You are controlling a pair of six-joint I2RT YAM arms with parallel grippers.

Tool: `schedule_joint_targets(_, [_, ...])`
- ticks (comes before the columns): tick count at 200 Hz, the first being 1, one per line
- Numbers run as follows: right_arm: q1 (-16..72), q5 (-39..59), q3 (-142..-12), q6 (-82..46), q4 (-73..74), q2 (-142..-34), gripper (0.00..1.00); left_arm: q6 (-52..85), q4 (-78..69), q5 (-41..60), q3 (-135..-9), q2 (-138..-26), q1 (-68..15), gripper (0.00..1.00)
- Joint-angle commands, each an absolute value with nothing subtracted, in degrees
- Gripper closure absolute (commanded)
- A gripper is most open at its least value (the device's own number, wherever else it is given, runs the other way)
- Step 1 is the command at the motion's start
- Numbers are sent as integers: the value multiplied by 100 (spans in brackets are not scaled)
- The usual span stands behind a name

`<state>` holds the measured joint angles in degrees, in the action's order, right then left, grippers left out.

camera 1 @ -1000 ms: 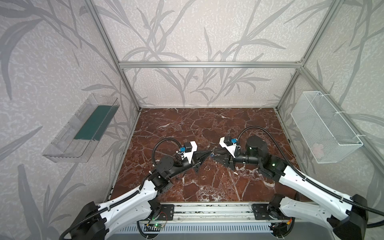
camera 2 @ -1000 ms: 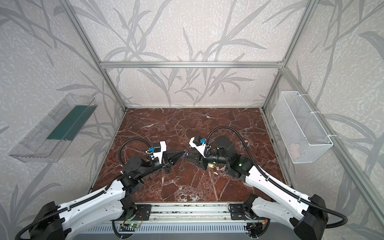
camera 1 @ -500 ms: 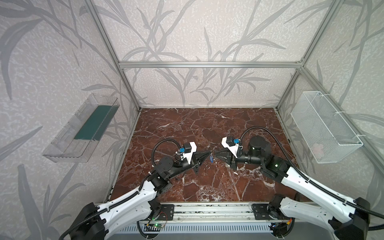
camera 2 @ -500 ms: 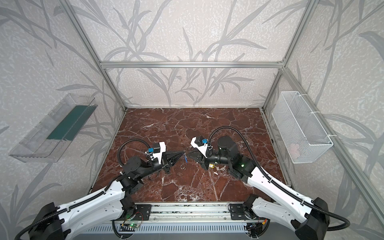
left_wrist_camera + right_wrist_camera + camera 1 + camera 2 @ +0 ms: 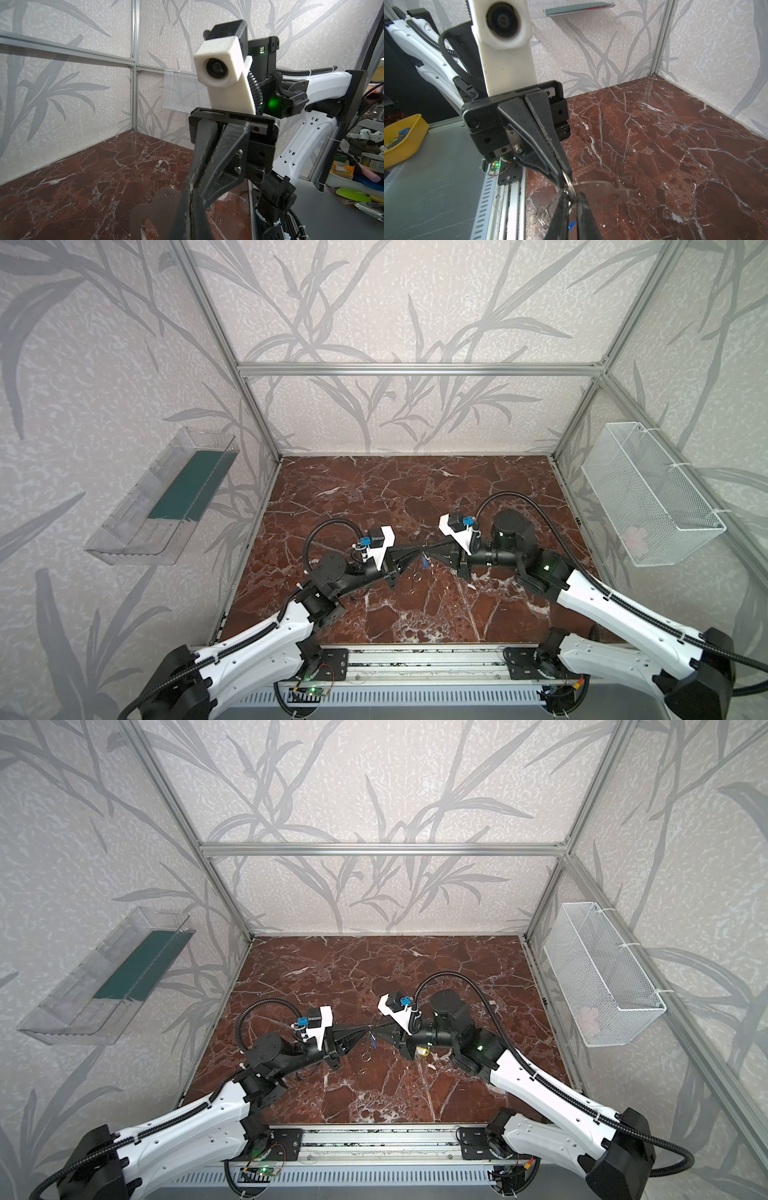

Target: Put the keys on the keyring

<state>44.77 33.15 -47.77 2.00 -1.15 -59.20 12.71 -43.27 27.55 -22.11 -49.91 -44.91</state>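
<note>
My two grippers meet tip to tip above the middle of the marble floor in both top views. The left gripper [image 5: 417,551] [image 5: 190,199] is shut on the keyring [image 5: 158,203] [image 5: 604,189], a flat see-through grey plate that sticks out sideways from its tips. The right gripper [image 5: 430,549] [image 5: 571,196] is nearly closed, pinching a metal ring [image 5: 569,185] at the plate's edge. A blue key [image 5: 424,562] [image 5: 372,1040] [image 5: 572,224] dangles just below the tips. A yellow key [image 5: 422,1051] lies on the floor under the right gripper.
Metal rings [image 5: 415,576] [image 5: 544,212] dangle below the tips. A white wire basket [image 5: 648,493] hangs on the right wall, a clear shelf [image 5: 166,497] on the left wall. An aluminium rail [image 5: 415,659] borders the front edge.
The right gripper's jaws have closed down onto the metal ring. Both grippers stay tip to tip and have shifted slightly; the left has stayed shut.
</note>
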Motion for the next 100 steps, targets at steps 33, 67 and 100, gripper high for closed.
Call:
schedule_joint_targets(33, [4459,3656,-4984,79,218,-6028,92,1340,-4463,2953,-2310,-5070,-4499,100])
schedule_joint_targets(67, [4456,3839,-5014,60,268,-6056,98,1359,-4416,2984,-2371,-5206,-4502,100])
schedule_joint_targets(100, [4457,3872,-5126,292,-103,-5999,100,1323,-4279,2790,-2417,-5225,-4496,100])
